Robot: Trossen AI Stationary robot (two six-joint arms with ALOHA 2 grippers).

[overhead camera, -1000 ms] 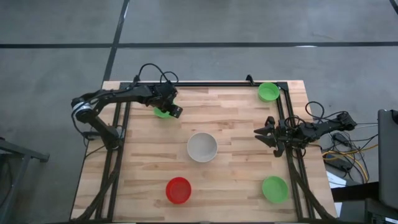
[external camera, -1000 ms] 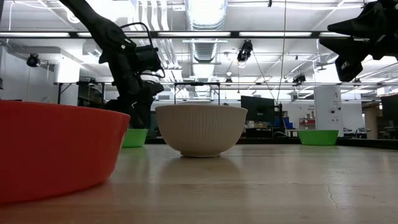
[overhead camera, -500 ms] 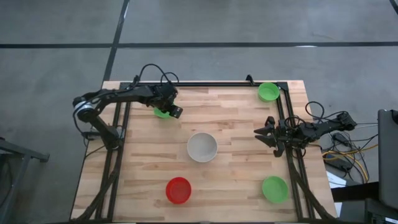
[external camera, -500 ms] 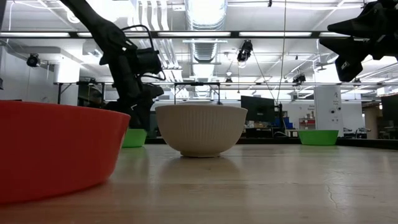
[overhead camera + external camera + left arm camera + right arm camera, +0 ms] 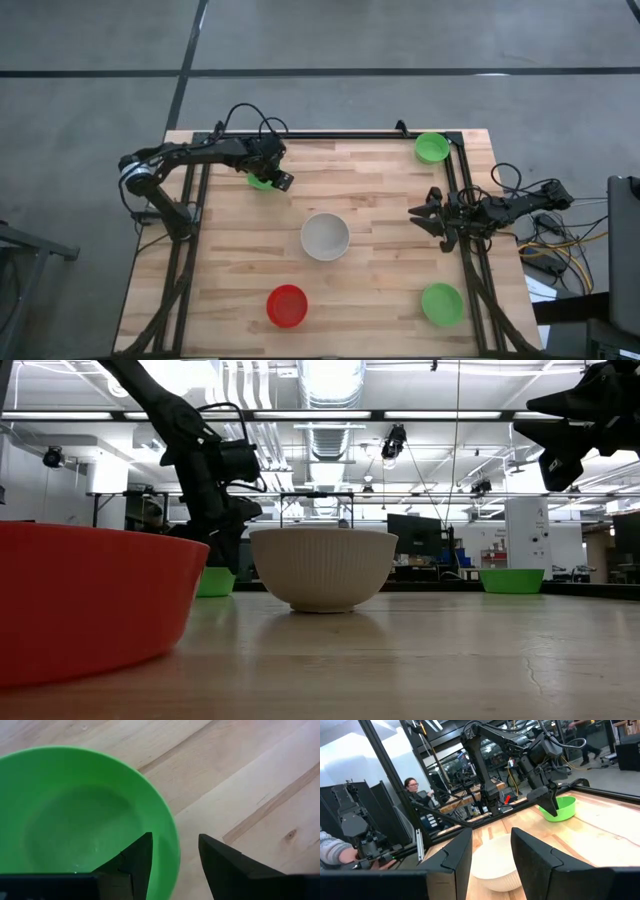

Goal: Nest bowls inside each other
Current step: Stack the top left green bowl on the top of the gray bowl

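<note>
- Now at the far left part of the wooden counter [image 5: 380, 290]: left gripper [image 5: 267, 179] open around the rim of a green bowl [image 5: 260, 181], one finger [image 5: 134, 865] inside the bowl, the other outside, wall between them but not yet pinched.
- From the right wrist view, that same green bowl [image 5: 560, 808] upright at the left gripper [image 5: 547, 802], standing on the wood.
- From the low view, same bowl [image 5: 214, 581] mostly hidden behind the dark left arm and beside the off-white one.
- Near the middle of the counter: off-white ribbed bowl [image 5: 325, 236], upright, alone, nothing inside; well apart from the green one at the left gripper.
- Toward the near edge, left of centre: red bowl [image 5: 287, 305], upright, filling the low view's left foreground [image 5: 90, 600].
- At the far right corner: second green bowl [image 5: 432, 148], just beside the frame rail.
- At the near right corner: third green bowl [image 5: 441, 303], also on its own.
- Over the right edge of the counter, between those two green bowls: right gripper [image 5: 424, 216], raised, fingers [image 5: 455, 857] spread, nothing between them, pointed toward the off-white bowl [image 5: 495, 860].
- Beyond the counter, in the right wrist view: a seated person [image 5: 417, 795] at a desk and a sleeve [image 5: 332, 852] at the picture's edge.
</note>
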